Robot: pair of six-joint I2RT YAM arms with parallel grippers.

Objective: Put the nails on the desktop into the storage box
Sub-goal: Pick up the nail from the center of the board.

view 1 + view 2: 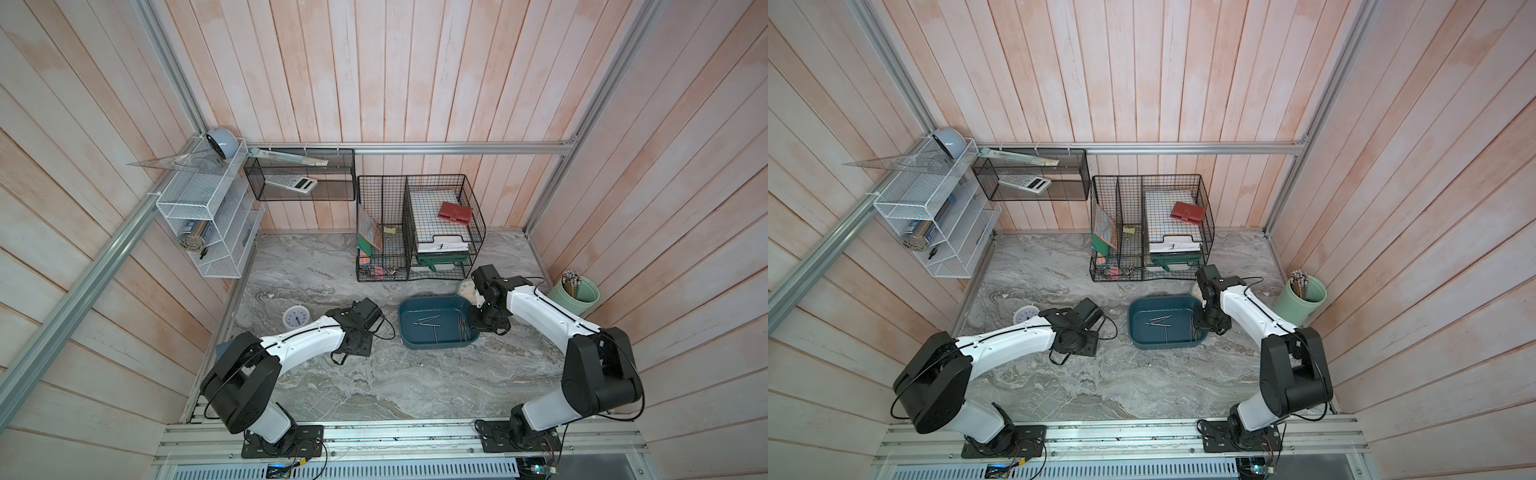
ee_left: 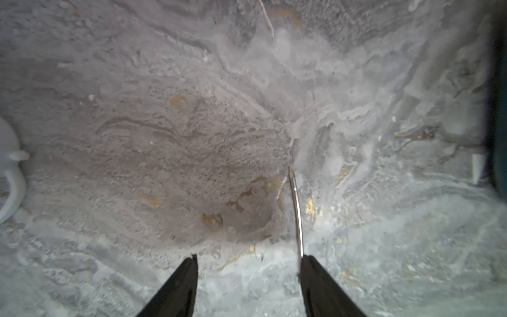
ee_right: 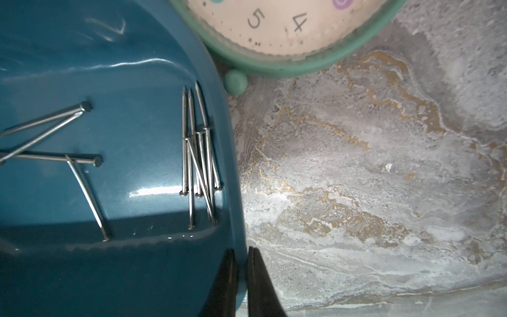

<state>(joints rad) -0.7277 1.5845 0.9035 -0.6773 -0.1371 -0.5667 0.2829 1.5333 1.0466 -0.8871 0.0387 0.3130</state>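
The teal storage box (image 1: 405, 320) (image 1: 1133, 328) sits mid-desktop with several silvery nails (image 1: 428, 322) (image 3: 200, 156) lying inside. My right gripper (image 3: 242, 251) is shut on the box's rim (image 3: 236, 170) at its right side, one finger inside and one outside. My left gripper (image 2: 248, 256) hangs open over the marble desktop (image 2: 137, 164), left of the box. One nail (image 2: 296, 208) lies on the desktop, its end touching the tip of one finger (image 2: 315, 274); nothing is between the jaws. In both top views the left fingers are hidden under the wrist (image 1: 353, 340).
A white clock (image 1: 296, 318) (image 2: 8, 170) lies behind the left arm. A green-rimmed clock (image 1: 466, 289) (image 3: 288, 27) touches the box's far right corner. A pale green cup of pencils (image 1: 575, 291) stands at the right wall. A black wire organiser (image 1: 419, 228) stands behind the box.
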